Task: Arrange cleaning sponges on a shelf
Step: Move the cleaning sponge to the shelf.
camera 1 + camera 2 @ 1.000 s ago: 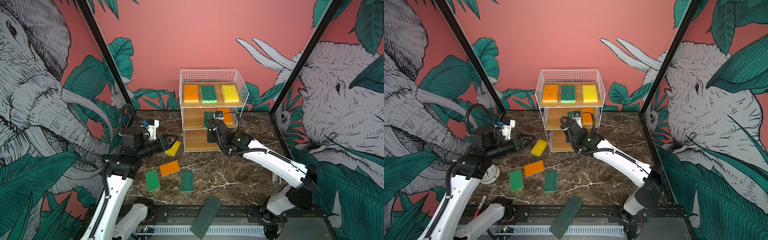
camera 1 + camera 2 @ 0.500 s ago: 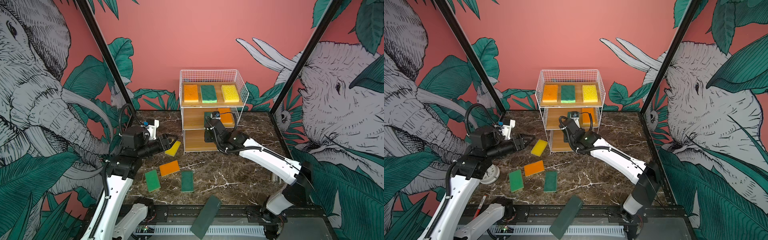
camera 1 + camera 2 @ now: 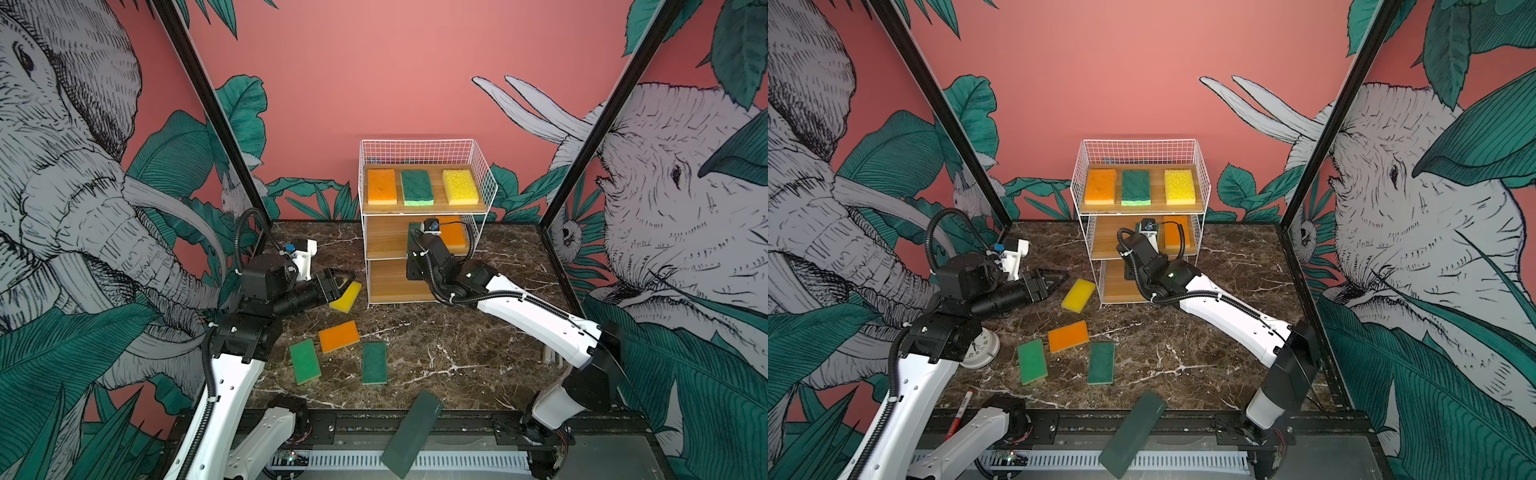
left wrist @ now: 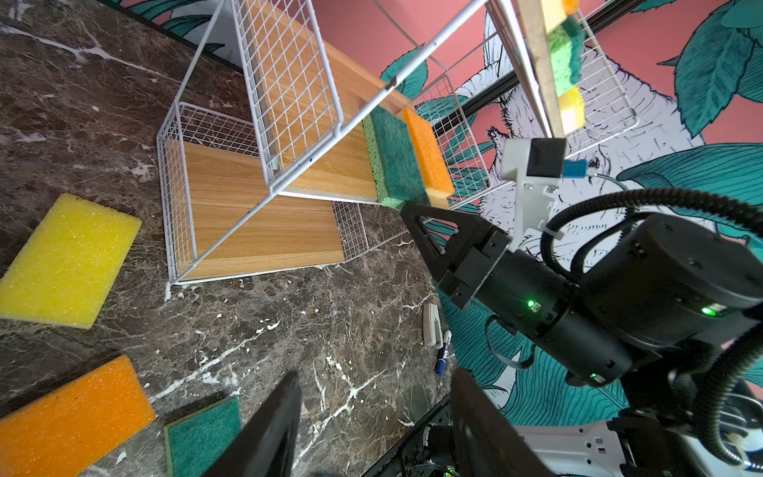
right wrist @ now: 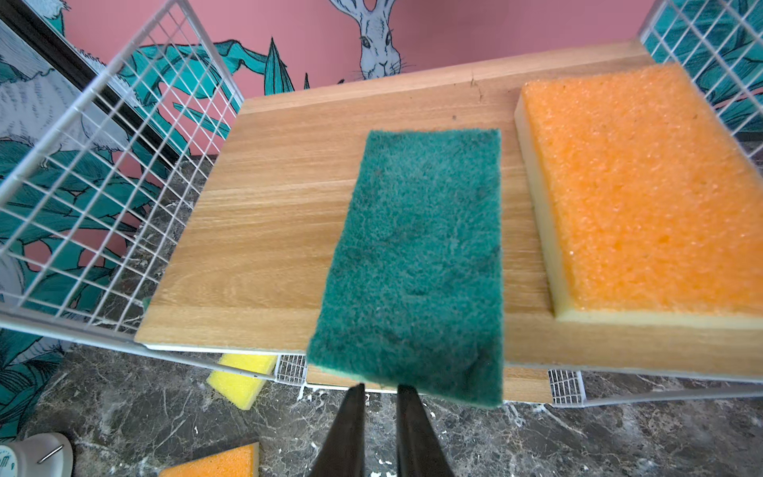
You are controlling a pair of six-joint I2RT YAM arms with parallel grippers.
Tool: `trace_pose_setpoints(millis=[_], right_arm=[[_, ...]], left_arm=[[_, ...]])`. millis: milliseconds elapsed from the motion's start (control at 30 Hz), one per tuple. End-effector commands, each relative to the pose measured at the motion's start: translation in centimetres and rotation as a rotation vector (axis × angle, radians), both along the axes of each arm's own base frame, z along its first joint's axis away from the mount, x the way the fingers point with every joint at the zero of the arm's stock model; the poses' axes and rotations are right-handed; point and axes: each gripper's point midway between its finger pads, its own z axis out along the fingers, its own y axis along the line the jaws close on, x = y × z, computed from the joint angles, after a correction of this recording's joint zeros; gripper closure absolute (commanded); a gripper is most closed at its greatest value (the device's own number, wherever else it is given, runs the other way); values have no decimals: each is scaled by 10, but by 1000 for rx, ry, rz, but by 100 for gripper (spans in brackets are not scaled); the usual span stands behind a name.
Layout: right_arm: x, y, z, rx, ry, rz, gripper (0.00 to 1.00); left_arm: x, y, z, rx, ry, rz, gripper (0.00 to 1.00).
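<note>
- The shelf (image 3: 419,216) stands at the back of the marble counter (image 3: 436,357), a white wire rack with three stepped wood boards.
- Top board: an orange sponge (image 3: 381,186), a dark green sponge (image 3: 416,188) and a yellow sponge (image 3: 457,187) lie side by side.
- Middle board: a green sponge (image 5: 417,264) lies flat with its near end overhanging the front edge, just beside an orange middle sponge (image 5: 644,198) toward the right end of the board.
- The right tool (image 5: 377,392) sits at the overhanging end of that green sponge, its two dark fingers (image 5: 351,417) close together with a narrow gap; whether they pinch the sponge I cannot tell.
- The left tool (image 4: 371,413) hovers over the counter left of the shelf, fingers spread and empty.
- On the counter: a loose yellow sponge (image 3: 1078,294) near the shelf's left foot, a loose orange sponge (image 3: 1068,336), a light green sponge (image 3: 1032,360) and a darker green sponge (image 3: 1101,362).
- A long dark green slab (image 3: 412,434) lies tilted over the front rail.
- A small white clock (image 3: 978,351) and a marker (image 4: 444,355) show; no writing on them is readable.
</note>
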Motion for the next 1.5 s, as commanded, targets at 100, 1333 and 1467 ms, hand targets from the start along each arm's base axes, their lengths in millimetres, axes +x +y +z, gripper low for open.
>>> trace_pose_setpoints(millis=[100,1333,1467], right_arm=[[7,-1,11,21,-37,-30,82],[20,0,18,9,-60,-44,80],[23,-3,17,-4,-57,-51,80]], left_arm=[[-3,2,10,-10,-47,3,41],[-3,2,8,-12,-40,8,41],[-2,2,9,-12,-41,9,41]])
